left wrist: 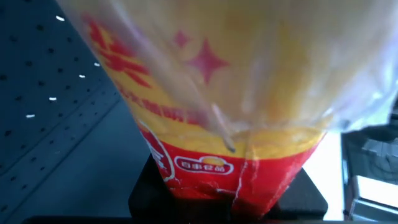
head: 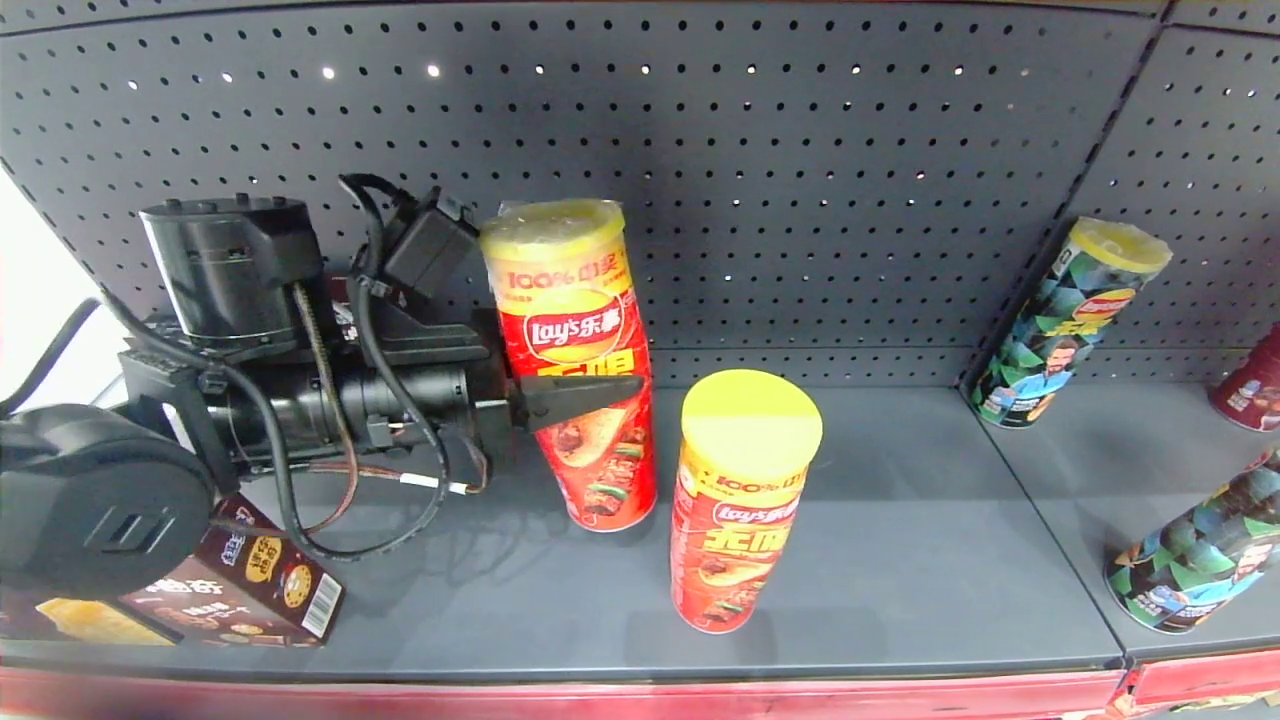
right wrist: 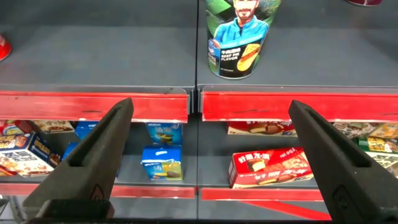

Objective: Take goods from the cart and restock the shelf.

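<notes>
L hand (head: 600, 385) is clamped on a red chip can (head: 570, 360) w/ yellow lid, fingers across the can's middle. The can sits toward the back of the grey shelf (head: 900, 560), left of centre, leaning a bit. Can't tell if its base touches the shelf. In the left wrist view the same can (left wrist: 236, 124) shows clear film over the lid.

A 2nd red chip can (head: 740, 500) stands free mid-shelf, nearer the front edge, apart from the held one. A brown snack box (head: 230, 590) lies at the shelf's front left corner.

In the shelf's right bay: back green chip can (head: 1070, 320) against the pegboard, front green chip can (head: 1190, 560) near the front edge, and a dark red can (head: 1250, 385) at the far right.

R hand (right wrist: 211, 180) has fingers wide apart, holding nothing, out in front of the shelf's red front rail (right wrist: 93, 106). The front green chip can (right wrist: 239, 37) stands upright just behind that rail. Below the shelf are blue boxes (right wrist: 161, 162) and a red box (right wrist: 270, 165).
</notes>
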`<state>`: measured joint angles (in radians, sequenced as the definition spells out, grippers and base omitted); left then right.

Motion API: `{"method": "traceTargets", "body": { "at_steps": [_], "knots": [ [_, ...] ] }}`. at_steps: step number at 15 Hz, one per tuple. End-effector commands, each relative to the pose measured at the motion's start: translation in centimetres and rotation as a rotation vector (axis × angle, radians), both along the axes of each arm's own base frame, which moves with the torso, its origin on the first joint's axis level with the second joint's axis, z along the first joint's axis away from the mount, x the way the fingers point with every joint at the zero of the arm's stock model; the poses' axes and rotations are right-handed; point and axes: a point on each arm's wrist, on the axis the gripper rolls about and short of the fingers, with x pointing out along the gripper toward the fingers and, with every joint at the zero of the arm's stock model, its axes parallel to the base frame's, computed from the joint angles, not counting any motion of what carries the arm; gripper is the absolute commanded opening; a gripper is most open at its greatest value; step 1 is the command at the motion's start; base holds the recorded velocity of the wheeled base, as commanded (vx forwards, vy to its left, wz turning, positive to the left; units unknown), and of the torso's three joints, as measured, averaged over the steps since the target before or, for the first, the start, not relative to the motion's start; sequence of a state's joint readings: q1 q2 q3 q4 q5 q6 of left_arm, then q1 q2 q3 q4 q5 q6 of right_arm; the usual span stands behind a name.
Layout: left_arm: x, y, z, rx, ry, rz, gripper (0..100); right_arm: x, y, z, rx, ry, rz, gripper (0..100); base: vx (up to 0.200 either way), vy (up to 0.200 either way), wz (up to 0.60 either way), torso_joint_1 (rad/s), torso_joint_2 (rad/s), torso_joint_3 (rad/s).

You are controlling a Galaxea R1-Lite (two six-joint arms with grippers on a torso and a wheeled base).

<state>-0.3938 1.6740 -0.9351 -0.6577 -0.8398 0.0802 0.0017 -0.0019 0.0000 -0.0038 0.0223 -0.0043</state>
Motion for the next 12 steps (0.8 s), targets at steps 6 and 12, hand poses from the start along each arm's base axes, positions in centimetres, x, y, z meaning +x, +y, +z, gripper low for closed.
{"method": "traceTargets", "body": {
  "at_steps": [6,12],
  "knots": [
    [2.6,-1.3,-1.9,0.021,0.039,-0.019,0,0.0,0.0,0.0,0.000,0.001,0.000,100,0.000,0.000,0.00,0.000,0.00,0.000],
    [5.4,-2.6,-1.2,0.012,-0.010,0.047,0,0.0,0.0,0.0,0.000,0.001,0.000,100,0.000,0.000,0.00,0.000,0.00,0.000]
  ]
}}
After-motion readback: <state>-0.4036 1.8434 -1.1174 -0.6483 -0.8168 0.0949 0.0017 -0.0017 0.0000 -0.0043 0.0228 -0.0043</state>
